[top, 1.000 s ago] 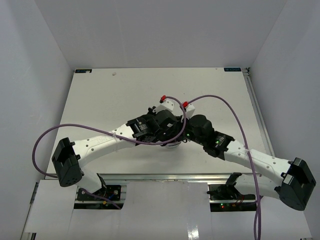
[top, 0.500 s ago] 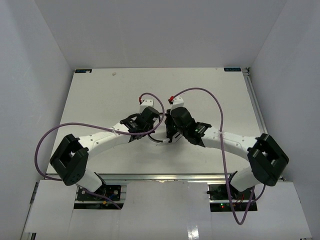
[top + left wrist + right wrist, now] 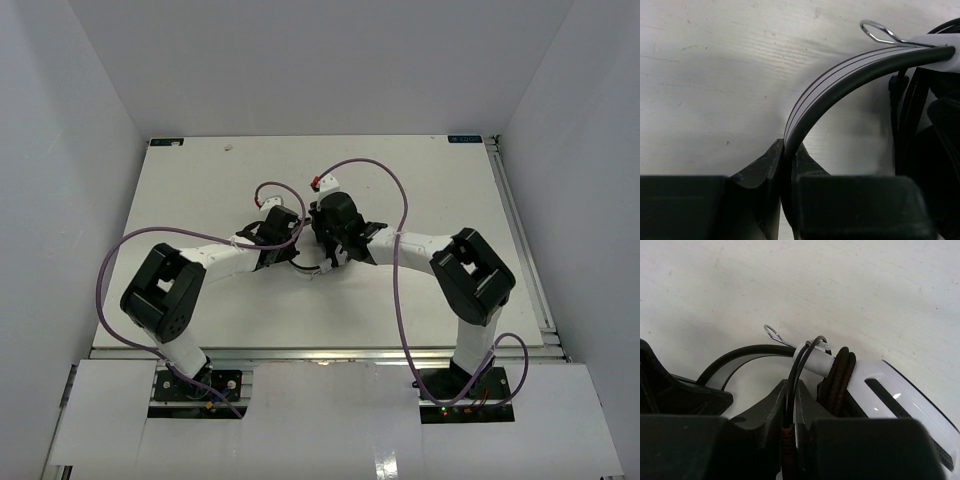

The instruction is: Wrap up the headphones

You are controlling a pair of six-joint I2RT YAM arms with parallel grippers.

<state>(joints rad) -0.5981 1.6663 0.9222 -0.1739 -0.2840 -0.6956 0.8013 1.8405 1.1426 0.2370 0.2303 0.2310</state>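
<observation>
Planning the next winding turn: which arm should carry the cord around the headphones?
Right. The right gripper is shut on the cord, beside the turns already wound; the left gripper is shut on the headband, bracing it.

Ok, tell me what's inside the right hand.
The right hand pinches the headphones' thin dark cord, which loops up over the white headband end beside wound coils. Where the cord goes below the fingers is hidden.

Overhead camera looks down; both close wrist cameras share the headphones (image 3: 840, 70).
</observation>
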